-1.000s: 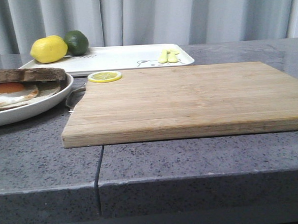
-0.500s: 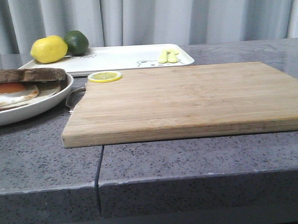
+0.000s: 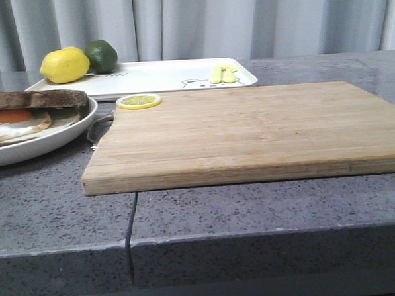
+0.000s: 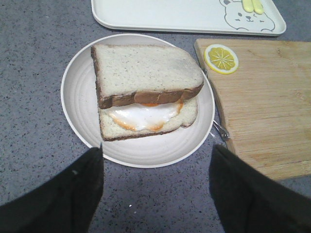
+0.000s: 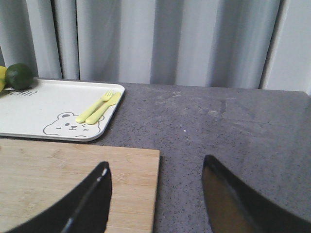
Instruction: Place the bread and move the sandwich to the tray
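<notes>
2 grippers (image 4: 155, 187) (image 5: 155, 194) are part open; sandwich (image 4: 146, 92) on plate (image 4: 77, 92); tray (image 3: 167, 75) holds lemon (image 3: 64, 65), lime (image 3: 101, 55).

Front view looks low across the cutting board (image 3: 250, 132); both wrist views share its edges.

The worktop (image 3: 254, 211) is showing speckled grey stone, matt, the cutting board (image 3: 249, 129) is looking like pale grained wood, and the tray (image 3: 167, 75) and plate (image 4: 82, 97) are appearing smooth, glossy white.
</notes>
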`<state>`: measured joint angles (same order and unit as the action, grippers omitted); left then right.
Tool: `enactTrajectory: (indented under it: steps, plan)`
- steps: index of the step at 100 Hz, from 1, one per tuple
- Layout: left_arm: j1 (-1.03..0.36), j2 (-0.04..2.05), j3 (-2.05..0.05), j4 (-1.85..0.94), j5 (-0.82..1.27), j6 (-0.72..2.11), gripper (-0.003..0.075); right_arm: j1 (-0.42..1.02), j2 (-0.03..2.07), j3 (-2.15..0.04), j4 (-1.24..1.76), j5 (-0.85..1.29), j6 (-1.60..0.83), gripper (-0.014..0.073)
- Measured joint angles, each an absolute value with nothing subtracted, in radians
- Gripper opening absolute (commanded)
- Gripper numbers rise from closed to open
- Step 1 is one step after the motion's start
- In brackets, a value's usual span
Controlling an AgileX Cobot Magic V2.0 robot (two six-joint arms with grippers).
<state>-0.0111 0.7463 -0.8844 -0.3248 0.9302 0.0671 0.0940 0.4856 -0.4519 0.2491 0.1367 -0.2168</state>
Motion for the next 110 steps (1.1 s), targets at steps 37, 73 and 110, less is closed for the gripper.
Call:
enactTrajectory:
  steps: [37, 73, 110]
  plan:
    - [-0.011, 0.746, -0.884, -0.325, 0.930, 0.067, 0.0440, 0.094, 0.486, -0.452, 0.249, 0.137, -0.217, 0.0427]
    - [-0.011, 0.746, -0.884, -0.325, 0.921, 0.067, 0.0440, 0.094, 0.486, -0.452, 0.249, 0.137, -0.217, 0.0427]
    - [-0.011, 0.793, -0.887, -0.222, 0.879, -0.030, 0.0440, 0.094, 0.486, -0.452, 0.249, 0.137, -0.216, 0.0427]
